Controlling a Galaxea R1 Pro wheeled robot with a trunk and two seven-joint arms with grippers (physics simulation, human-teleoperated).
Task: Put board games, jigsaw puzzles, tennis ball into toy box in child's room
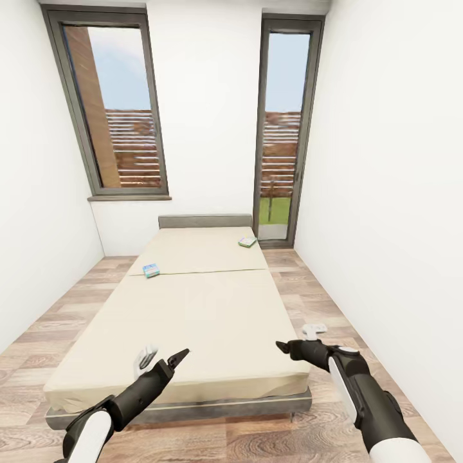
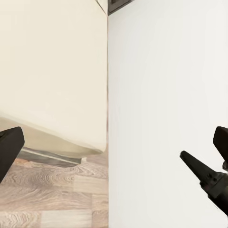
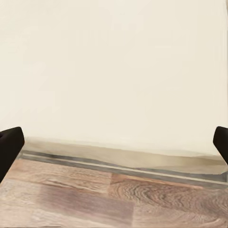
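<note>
Bed: two board games, left and far right. Left gripper, right gripper: spread wide, empty. Risk: both games beyond reach; overextending likely.

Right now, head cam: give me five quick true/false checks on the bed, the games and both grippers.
1. Two board games lie on the bed. True: one near its left edge, one toward the far right corner.
2. The left gripper holds a game. False: it is open and empty.
3. The right gripper is open. True.
4. The games are stacked. False: they lie well apart.
5. The bed stands on carpet. False: wood floor.
</note>
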